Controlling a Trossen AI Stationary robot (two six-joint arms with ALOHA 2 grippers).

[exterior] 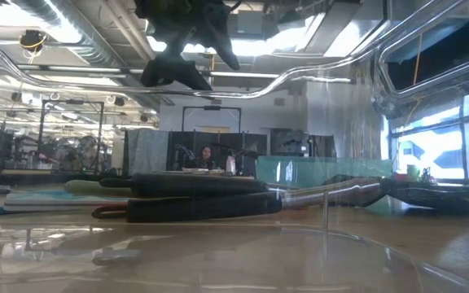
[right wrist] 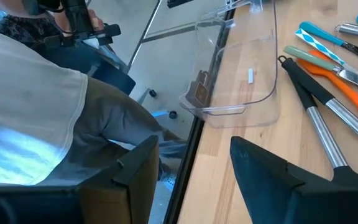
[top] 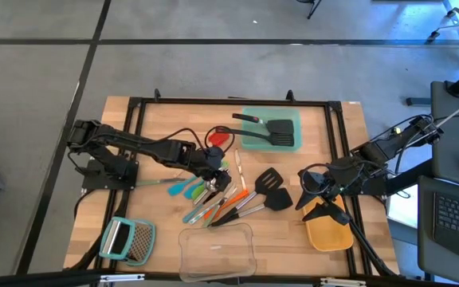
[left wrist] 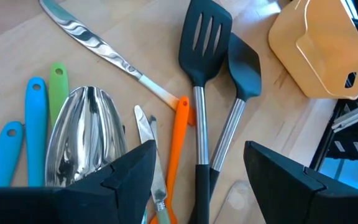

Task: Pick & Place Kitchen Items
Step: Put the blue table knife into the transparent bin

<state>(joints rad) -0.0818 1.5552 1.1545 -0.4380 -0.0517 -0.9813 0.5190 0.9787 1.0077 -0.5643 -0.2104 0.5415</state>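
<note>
A heap of kitchen items lies mid-table: a silver spoon (left wrist: 86,140), blue (left wrist: 35,124) and green (left wrist: 58,81) tools, an orange tool (left wrist: 178,137), a table knife (left wrist: 98,40) and two black spatulas, one slotted, with steel handles. A red spatula (top: 220,137) lies farther back. Another black spatula (top: 273,127) rests in the teal container (top: 249,142). My left gripper (top: 217,177) hovers open over the heap, its fingers (left wrist: 135,171) apart above the handles, touching nothing. My right gripper (top: 313,195) hangs open above the table's right part, beside the yellow container (top: 329,233).
A clear container (top: 217,249) stands at the near edge, and a box grater with teal trim (top: 130,239) lies near left. A black frame (top: 337,135) runs around the tabletop. In the right wrist view a person (right wrist: 55,112) stands just past the near edge.
</note>
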